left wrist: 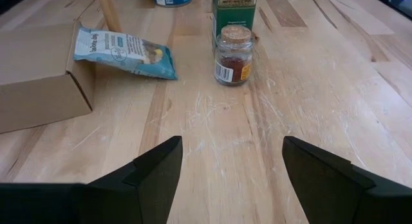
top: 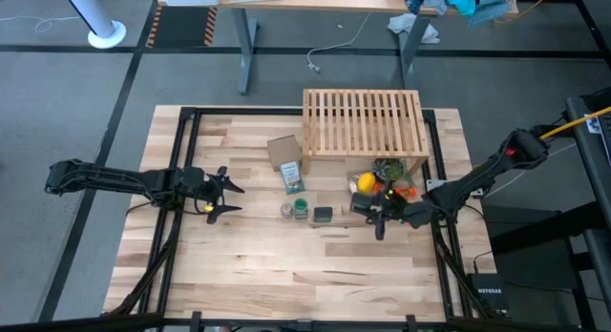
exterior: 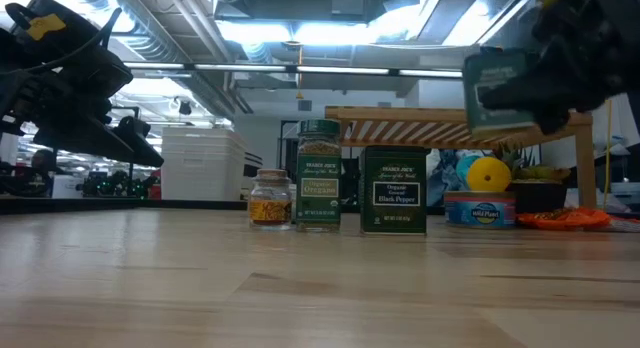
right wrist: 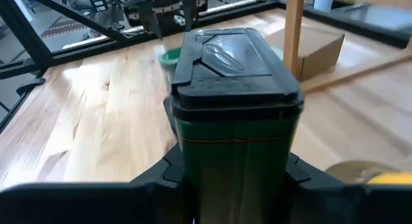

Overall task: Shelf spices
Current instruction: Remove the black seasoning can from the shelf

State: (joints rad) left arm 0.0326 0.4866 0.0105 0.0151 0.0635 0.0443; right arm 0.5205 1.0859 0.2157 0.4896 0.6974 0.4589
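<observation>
In the right wrist view a green-labelled tin (right wrist: 235, 114) hides the fingertips around it and its lower part is cut off, the left wrist view crops the green bottle (left wrist: 234, 15) above its label, and things under the shelf (top: 364, 122) are too small to identify.

**Colours on the Desk**

The desk (top: 248, 265) is pale wood with light and darker stripes. The shelf (top: 363, 122) is light wood slats. The bottle (exterior: 319, 175) is green. The little jar (left wrist: 233, 55) has red-orange spice and a tan cork. One tin (exterior: 393, 190) is dark green with a white label. The lemon (exterior: 489, 174) is yellow. The packet (left wrist: 123, 51) is blue and white. The box (left wrist: 38, 76) is brown.
</observation>
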